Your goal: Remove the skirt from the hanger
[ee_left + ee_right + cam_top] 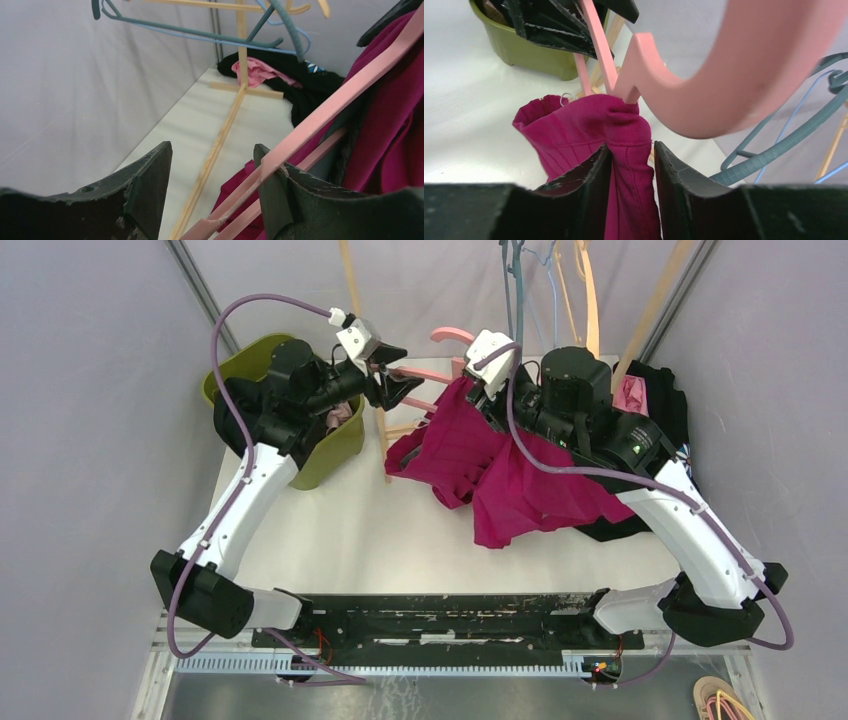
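The magenta skirt (500,470) hangs from a pink hanger (425,373) and trails down onto the table. In the right wrist view its bunched waistband (589,125) sits just under the hanger's hook (734,75). My right gripper (631,146) has a fold of skirt between its jaws, which stand slightly apart, a thin gap showing at the right finger. My left gripper (212,147) is open wide. The hanger's pink bar (340,95) lies against the right finger only, with skirt fabric (390,130) behind it. From above, the left gripper (392,378) sits at the hanger's left arm and the right gripper (478,390) at the waistband.
A green bin (255,355) stands at the back left under the left arm. A wooden stand (383,440) rises behind the skirt, with blue hangers (515,280) on its rail. A pile of black and pink clothes (660,390) lies at the back right.
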